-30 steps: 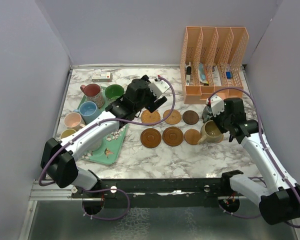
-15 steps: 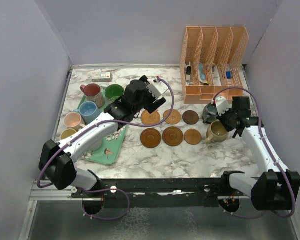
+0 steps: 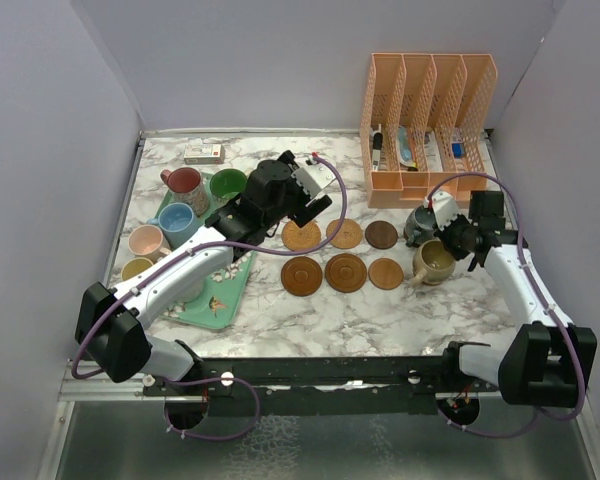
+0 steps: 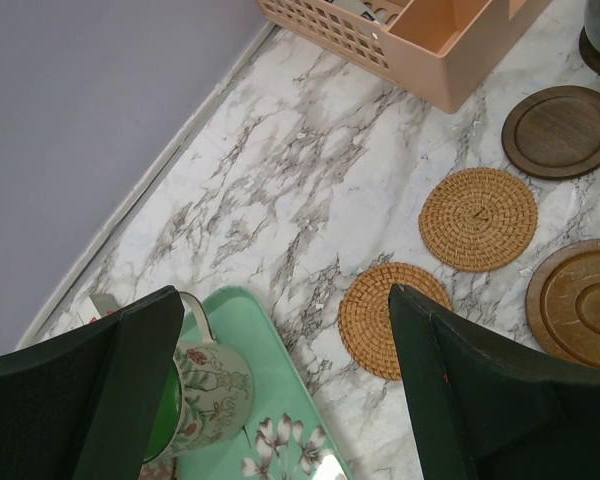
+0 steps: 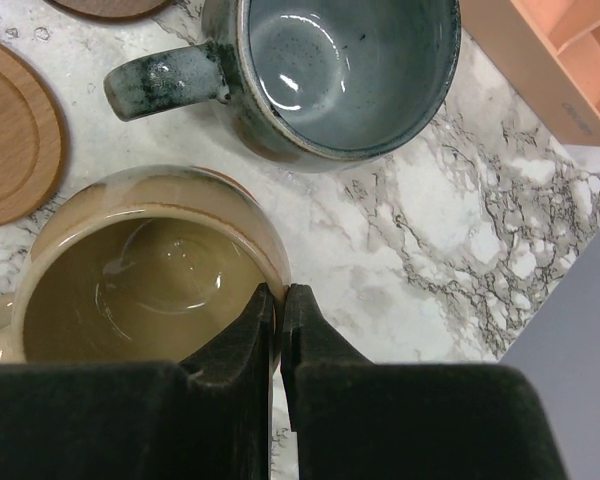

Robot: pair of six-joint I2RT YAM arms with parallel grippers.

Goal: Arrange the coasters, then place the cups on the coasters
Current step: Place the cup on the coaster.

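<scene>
Six coasters lie in two rows at mid-table, from a woven one (image 3: 302, 236) to a light wooden one (image 3: 385, 273). My right gripper (image 3: 458, 243) is shut on the rim of the tan cup (image 3: 435, 262), just right of that wooden coaster; one finger is inside the rim (image 5: 280, 295), one outside. The dark grey-teal cup (image 5: 345, 70) stands right behind it. My left gripper (image 4: 285, 295) hangs open above the tray's back corner, between the green cup (image 4: 195, 385) and a woven coaster (image 4: 392, 318). Red (image 3: 185, 182), blue (image 3: 176, 222), pink (image 3: 145, 241) and yellow (image 3: 137, 268) cups sit at the left.
The mint-green floral tray (image 3: 215, 290) lies under my left arm. A peach slotted organizer (image 3: 427, 120) stands at the back right, close behind the dark cup. A small white box (image 3: 203, 153) lies at the back left. Grey walls close in both sides.
My right gripper has carried the tan cup a little to the right, away from the light wooden coaster, and its arm has swung inward. The left arm has barely moved.
</scene>
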